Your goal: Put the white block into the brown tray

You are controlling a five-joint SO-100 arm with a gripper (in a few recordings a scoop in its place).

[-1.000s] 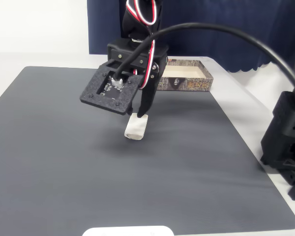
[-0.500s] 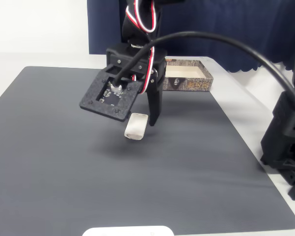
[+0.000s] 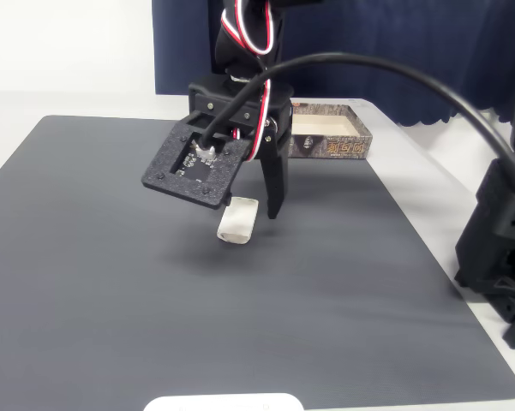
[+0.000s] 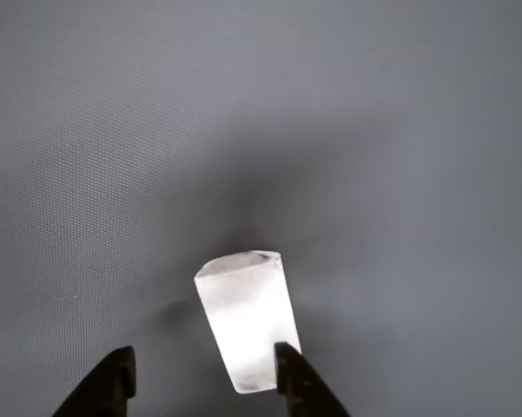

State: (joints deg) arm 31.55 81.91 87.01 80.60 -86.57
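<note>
Gripper (image 4: 204, 382) above the grey mat (image 3: 111, 282), jaws parted wider than the white block (image 4: 246, 320); left finger is at the block's far left corner, right finger stands clear; block off-white, rounded corners, lying flat mid-mat, long axis running near to far, slightly tilted; brown tray (image 3: 330, 137) far right, well apart.

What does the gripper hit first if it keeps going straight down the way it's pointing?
Most likely the white block: it lies between the open fingers of the gripper, close against the right-hand one in the wrist view. Then the dark mat underneath. Remaining height is unclear.
</note>
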